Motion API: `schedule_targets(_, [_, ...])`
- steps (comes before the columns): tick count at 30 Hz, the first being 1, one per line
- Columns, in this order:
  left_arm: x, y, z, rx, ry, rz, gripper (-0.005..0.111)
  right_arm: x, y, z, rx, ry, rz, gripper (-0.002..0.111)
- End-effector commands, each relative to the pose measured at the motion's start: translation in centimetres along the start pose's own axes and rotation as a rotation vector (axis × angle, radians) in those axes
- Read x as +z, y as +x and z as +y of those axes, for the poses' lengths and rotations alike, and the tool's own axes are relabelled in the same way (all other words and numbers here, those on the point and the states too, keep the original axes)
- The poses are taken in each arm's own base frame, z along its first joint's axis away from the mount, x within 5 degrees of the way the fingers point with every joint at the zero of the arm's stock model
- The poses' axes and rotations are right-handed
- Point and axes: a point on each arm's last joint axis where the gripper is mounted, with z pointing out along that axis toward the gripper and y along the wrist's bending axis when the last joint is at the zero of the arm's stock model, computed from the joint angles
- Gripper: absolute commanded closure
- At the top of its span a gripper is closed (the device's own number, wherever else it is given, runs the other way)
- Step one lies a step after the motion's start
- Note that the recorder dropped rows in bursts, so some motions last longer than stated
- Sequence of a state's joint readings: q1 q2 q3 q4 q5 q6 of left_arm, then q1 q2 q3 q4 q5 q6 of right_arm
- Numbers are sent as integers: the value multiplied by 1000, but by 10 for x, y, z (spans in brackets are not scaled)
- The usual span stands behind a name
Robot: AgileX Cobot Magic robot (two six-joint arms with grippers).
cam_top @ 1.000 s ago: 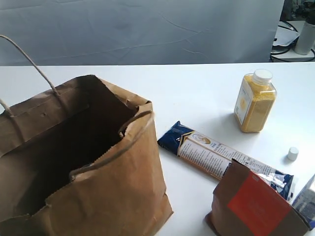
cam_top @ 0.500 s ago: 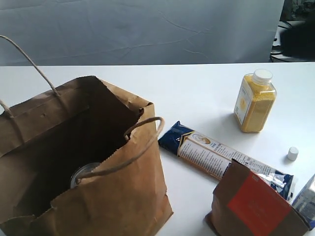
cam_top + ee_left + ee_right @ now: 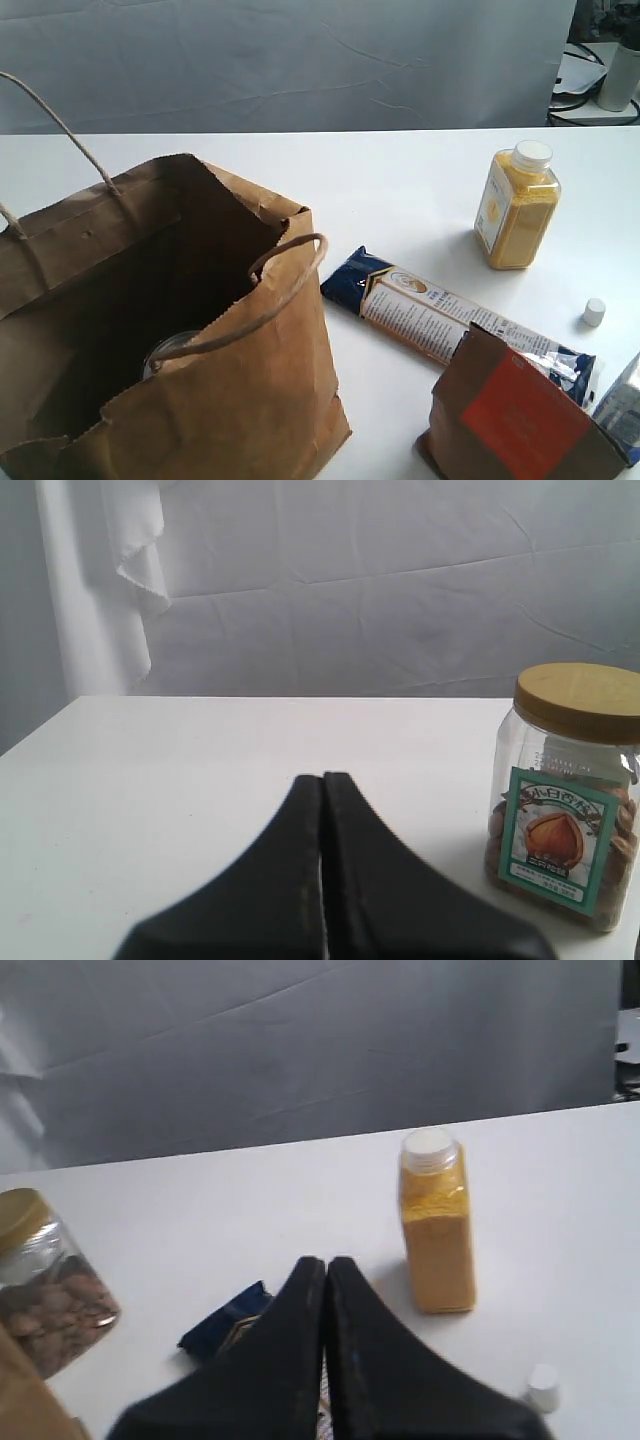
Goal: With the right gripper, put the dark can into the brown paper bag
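Note:
The brown paper bag (image 3: 250, 400) stands open at the left of the exterior view, one cord handle drooping over its front edge. Deep inside it shows the silver lid of the dark can (image 3: 172, 352); the can's body is hidden in shadow. Neither gripper appears in the exterior view. In the right wrist view my right gripper (image 3: 327, 1263) is shut with nothing between its black fingers, raised above the table near the blue packet (image 3: 228, 1322). My left gripper (image 3: 322, 778) is also shut and empty over bare white table.
A yellow bottle (image 3: 518, 208) with a white cap stands at the right. The blue and white packet (image 3: 440, 318) lies beside the bag, a brown pouch (image 3: 520, 420) with an orange-red label in front. A small white cap (image 3: 594, 312) lies loose. A nut jar (image 3: 567, 790) stands near the left gripper.
The can's silver lid has appeared inside the bag, and the bag's front handle has swung up and settled. A dark shape that crossed the far right corner is gone.

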State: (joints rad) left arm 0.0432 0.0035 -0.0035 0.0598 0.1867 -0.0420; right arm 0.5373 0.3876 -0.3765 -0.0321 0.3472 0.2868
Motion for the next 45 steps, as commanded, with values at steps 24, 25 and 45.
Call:
schedule_targets(24, [0,1,0,0,6,-5,107,-12,81,-36,-202,223,-253,108])
schedule_targets(25, [0,1,0,0,6,-5,107,-12,81,-36,-202,223,-253,108])
schedule_targets(45, [0,1,0,0,6,-5,107,-12,81,-36,-202,223,-253,108])
